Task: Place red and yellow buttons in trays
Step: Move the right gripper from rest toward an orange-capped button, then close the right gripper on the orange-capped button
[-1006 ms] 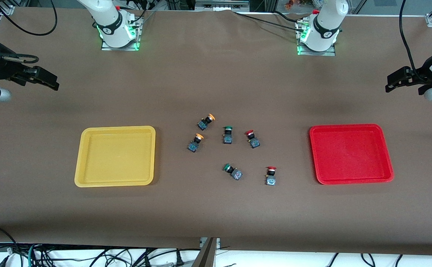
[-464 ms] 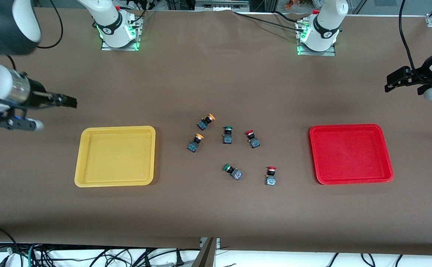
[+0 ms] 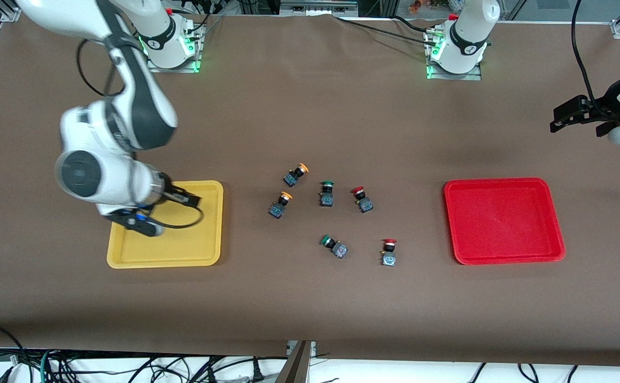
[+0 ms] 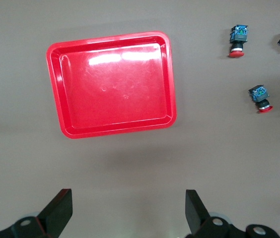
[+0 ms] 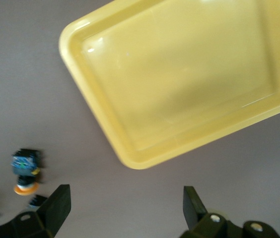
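Note:
Two yellow buttons [image 3: 295,174] [image 3: 280,204] and two red buttons [image 3: 362,199] [image 3: 389,251] lie on the brown table between the trays. The yellow tray [image 3: 192,242] sits toward the right arm's end, the red tray [image 3: 504,221] toward the left arm's end; both hold nothing. My right gripper [image 3: 188,201] hangs open over the yellow tray; its wrist view shows that tray [image 5: 179,74] and one yellow button [image 5: 25,171]. My left gripper [image 3: 555,120] waits open at the table's end, above bare table beside the red tray [image 4: 112,84], with red buttons [image 4: 238,39] [image 4: 259,97] in its view.
Two green-capped buttons [image 3: 327,192] [image 3: 333,246] lie among the red and yellow ones. The arm bases [image 3: 168,48] [image 3: 456,53] stand along the table edge farthest from the front camera. Cables hang below the nearest edge.
The right arm has swung in from the table's end and now hangs over the yellow tray. The left arm has barely shifted. No button has moved.

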Motion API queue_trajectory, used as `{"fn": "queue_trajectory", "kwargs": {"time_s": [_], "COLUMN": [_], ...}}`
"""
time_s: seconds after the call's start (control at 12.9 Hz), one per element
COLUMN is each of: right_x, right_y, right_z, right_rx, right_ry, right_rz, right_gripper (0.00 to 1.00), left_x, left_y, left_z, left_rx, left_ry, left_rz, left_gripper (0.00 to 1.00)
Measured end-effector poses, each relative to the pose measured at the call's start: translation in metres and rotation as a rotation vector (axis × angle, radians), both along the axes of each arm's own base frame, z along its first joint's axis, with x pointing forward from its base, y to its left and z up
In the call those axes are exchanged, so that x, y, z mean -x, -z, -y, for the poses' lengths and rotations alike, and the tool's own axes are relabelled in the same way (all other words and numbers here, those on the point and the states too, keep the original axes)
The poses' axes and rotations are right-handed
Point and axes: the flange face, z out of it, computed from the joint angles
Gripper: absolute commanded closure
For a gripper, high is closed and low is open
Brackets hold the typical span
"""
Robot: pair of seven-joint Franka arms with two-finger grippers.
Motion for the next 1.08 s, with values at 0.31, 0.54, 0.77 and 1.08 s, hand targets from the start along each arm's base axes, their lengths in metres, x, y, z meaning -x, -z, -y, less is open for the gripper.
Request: {"fn": "queue_trajectory", "kwargs": {"time_s": [0.31, 0.54, 0.77, 1.08], "right_x": [0.017, 0.031, 0.041, 0.042], "right_y": [0.066, 0.109, 0.136, 0.166], "right_z": [-0.107, -0.153, -0.175, -0.180], "right_rx": [-0.013, -0.042, -0.060, -0.071], "right_ry": [0.170, 0.223, 0.219, 0.213], "right_rz": [0.106, 0.154, 0.174, 0.206], "right_gripper": [0.00, 0.00, 0.00, 0.61], "left_x": [0.000, 0.000, 0.000, 0.000], "left_y": [0.000, 0.000, 0.000, 0.000], "left_z": [0.000, 0.000, 0.000, 0.000], "left_rx": [0.000, 0.000, 0.000, 0.000], "left_ry": [-0.001, -0.001, -0.001, -0.001], "left_rz": [0.000, 0.000, 0.000, 0.000], "left_gripper": [0.00, 0.00, 0.00, 0.00]}}
